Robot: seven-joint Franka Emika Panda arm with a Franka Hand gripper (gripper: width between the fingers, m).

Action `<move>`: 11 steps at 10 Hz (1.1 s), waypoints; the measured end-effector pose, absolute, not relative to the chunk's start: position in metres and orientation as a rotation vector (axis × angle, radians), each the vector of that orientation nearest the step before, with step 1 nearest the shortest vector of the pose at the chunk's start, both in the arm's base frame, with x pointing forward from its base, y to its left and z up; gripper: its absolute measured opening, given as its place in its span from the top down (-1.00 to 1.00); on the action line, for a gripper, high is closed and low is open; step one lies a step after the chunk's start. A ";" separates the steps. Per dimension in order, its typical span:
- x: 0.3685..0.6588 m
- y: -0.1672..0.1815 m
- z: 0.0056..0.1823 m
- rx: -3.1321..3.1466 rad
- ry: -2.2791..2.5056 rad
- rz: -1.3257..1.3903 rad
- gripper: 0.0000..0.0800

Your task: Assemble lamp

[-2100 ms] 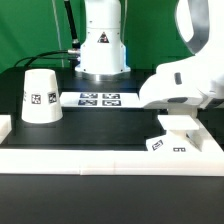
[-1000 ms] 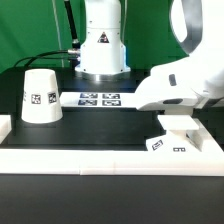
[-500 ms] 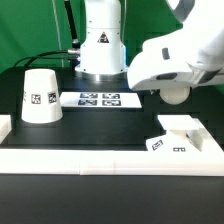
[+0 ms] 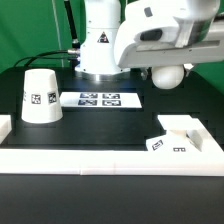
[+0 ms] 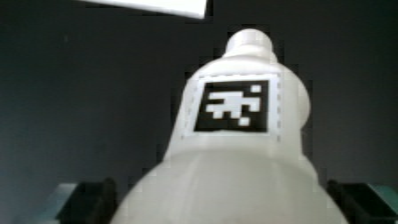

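Observation:
My gripper (image 4: 160,62) is raised above the table and shut on the bulb (image 4: 168,74), whose round end shows below the hand. In the wrist view the bulb (image 5: 231,150) fills the picture, tag facing the camera, with dark fingers (image 5: 89,200) at either side of its wide end. The blocky base (image 4: 180,135) rests on the table at the exterior view's right, below and a little right of the bulb. The tapered shade (image 4: 40,95) stands mouth down at the exterior view's left, far from the gripper.
The marker board (image 4: 98,99) lies flat at the back middle, in front of the robot's pedestal (image 4: 100,45). A low white rail (image 4: 100,156) runs across the table, with bare table in front of it, and turns up at the left end.
The arm has risen from the table behind the base and moved toward the exterior view's left, carrying the bulb up with it. Base and shade have not moved.

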State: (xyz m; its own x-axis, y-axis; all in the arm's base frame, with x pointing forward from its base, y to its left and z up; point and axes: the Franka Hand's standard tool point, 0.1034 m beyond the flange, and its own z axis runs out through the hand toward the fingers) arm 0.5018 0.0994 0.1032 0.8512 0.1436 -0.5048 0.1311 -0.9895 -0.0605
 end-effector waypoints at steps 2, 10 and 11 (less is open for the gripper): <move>0.507 0.099 0.101 -3.042 -0.219 0.626 -0.44; 0.537 0.079 0.126 -3.069 -0.429 -0.266 -0.44; 0.546 0.079 0.135 -3.061 -0.427 -0.404 -0.44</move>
State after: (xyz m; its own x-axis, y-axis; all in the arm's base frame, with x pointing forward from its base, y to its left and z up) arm 0.5456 0.0787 0.1351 0.9289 0.2657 0.2579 0.2722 -0.9622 0.0109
